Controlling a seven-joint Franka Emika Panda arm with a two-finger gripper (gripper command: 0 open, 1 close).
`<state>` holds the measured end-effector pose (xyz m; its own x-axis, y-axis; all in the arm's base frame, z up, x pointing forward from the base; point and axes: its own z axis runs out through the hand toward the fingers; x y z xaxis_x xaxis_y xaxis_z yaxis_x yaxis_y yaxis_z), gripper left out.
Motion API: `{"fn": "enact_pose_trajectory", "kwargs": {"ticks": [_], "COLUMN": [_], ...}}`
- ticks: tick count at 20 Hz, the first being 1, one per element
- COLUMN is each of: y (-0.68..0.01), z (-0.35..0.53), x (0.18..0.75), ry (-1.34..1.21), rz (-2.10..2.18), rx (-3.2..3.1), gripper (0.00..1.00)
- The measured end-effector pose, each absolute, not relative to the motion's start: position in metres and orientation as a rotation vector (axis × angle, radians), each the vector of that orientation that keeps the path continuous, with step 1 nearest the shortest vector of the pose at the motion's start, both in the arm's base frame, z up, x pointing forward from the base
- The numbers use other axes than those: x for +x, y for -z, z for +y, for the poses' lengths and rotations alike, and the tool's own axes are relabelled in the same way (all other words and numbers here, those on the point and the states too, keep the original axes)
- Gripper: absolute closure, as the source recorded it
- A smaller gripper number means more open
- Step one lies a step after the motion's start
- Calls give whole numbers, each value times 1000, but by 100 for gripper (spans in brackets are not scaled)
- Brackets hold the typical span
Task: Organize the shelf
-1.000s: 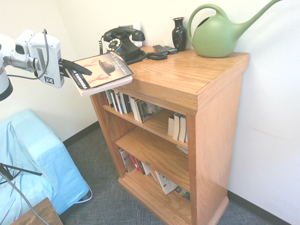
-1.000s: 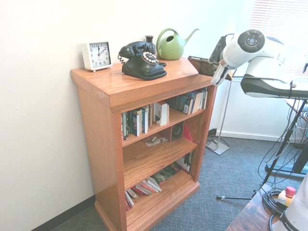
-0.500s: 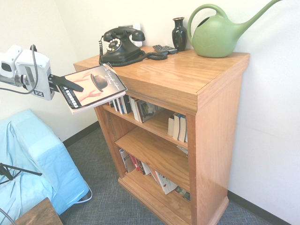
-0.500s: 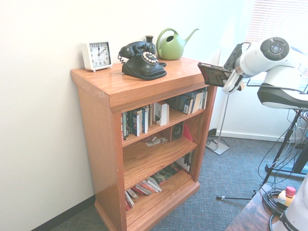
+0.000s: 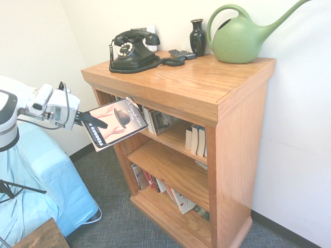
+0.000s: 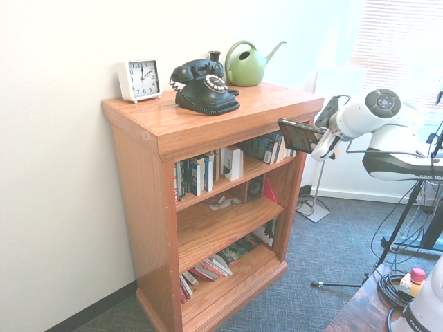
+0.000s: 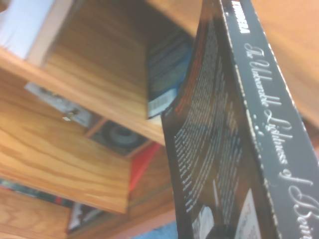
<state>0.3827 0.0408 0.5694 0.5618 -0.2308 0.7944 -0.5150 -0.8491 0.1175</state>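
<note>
Here in my jaws I have a paperback [image 5: 118,123] clamped by one edge, its front cover turned up and tilted, with a black bowler hat and a pair of hands pictured on it. My gripper [image 5: 93,120] reaches in from the left of the first exterior view, and one dark finger lies across the cover. In the wrist view the book's black spine shows the words "The Unbearable Lightness of", and its back cover carries small pale print. The shelf [image 5: 178,95], an orange-brown wooden bookcase, stands against the wall, and I hold the book out at its open front, below the thick top board and near the upper tier. On that upper tier stand books [image 6: 197,173] in several groups, some upright and some leaning. The middle tier bears a dark boxy thing with a round face [image 6: 255,188], with a red piece [image 6: 269,191] beside it. Down on the bottom tier, more books [image 6: 208,268] lean and lie over one another. Up on the top board sit a white square clock [image 6: 140,80], a black rotary telephone [image 6: 208,90] with a coiled cord, a dark handset-like device with buttons [image 5: 182,54], a black vase [image 5: 197,37] and a green watering can [image 5: 239,39] with a long spout, the vase standing between telephone and can.
</note>
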Motion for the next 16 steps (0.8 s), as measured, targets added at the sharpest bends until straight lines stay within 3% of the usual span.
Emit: {"fn": "enact_pose_trajectory", "kwargs": {"ticks": [16], "y": [-472], "z": [25], "x": [444], "ry": [-1150], "rz": [-655], "rx": [2611], "gripper": [100]}}
